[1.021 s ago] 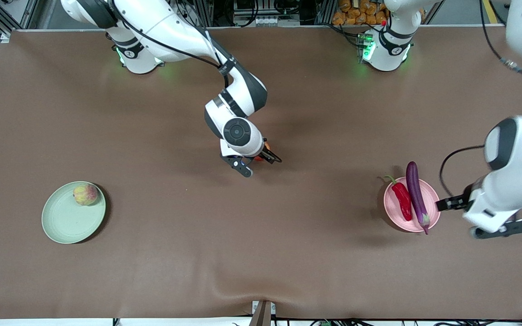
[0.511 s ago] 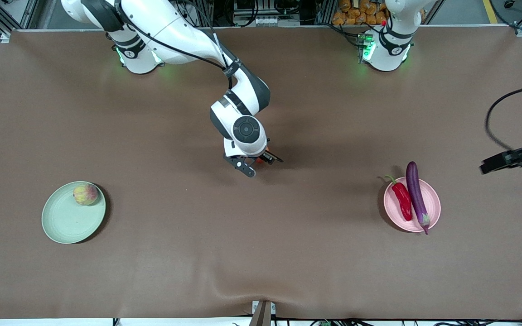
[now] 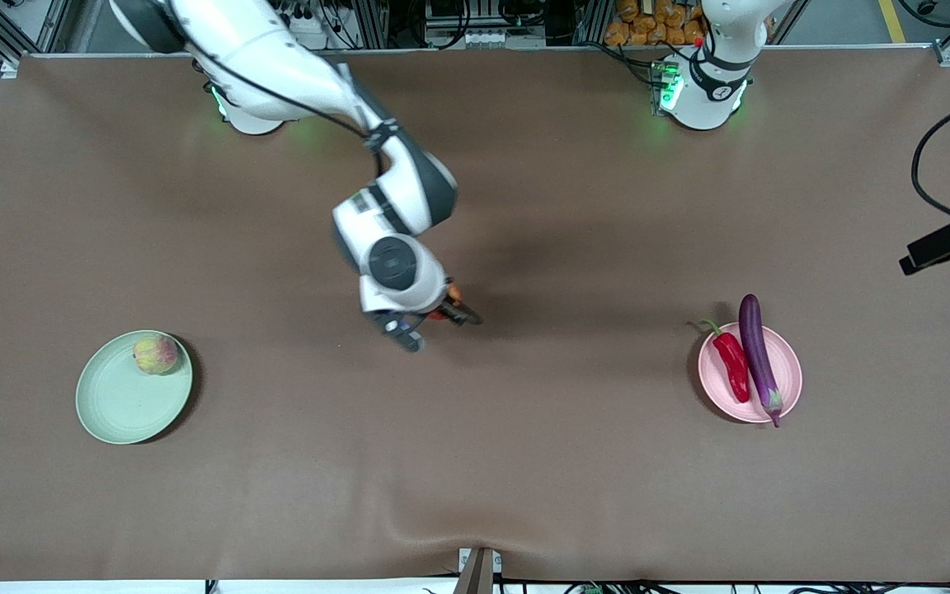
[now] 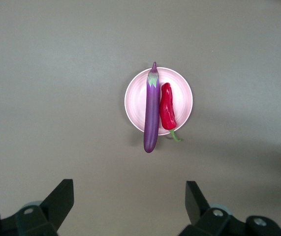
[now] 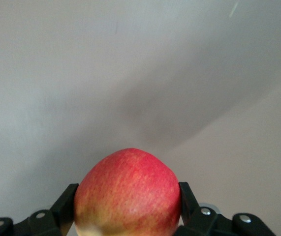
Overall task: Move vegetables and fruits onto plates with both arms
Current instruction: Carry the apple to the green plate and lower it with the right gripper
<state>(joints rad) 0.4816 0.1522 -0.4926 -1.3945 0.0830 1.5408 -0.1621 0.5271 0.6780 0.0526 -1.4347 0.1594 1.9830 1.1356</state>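
Observation:
My right gripper (image 3: 434, 324) is shut on the round red-orange fruit (image 5: 128, 194), held just above the middle of the table; a little of the fruit shows in the front view (image 3: 452, 294). The pale yellow-pink fruit (image 3: 155, 354) lies in the mint green plate (image 3: 124, 412) toward the right arm's end. The purple eggplant (image 3: 757, 355) and the red chili (image 3: 731, 365) lie side by side on the pink plate (image 3: 787, 367) toward the left arm's end. My left gripper (image 4: 129, 189) is open and empty, high above the table, with the pink plate (image 4: 182, 96) far below it.
The brown table cover (image 3: 475, 462) has a raised wrinkle at its front edge (image 3: 442, 528) by a small clamp (image 3: 477, 569). A dark part of the left arm (image 3: 949, 246) and its cable show at the edge of the front view.
My right arm has swung toward the right arm's end with the red-orange fruit. My left arm has withdrawn from beside the pink plate and risen mostly out of the front view.

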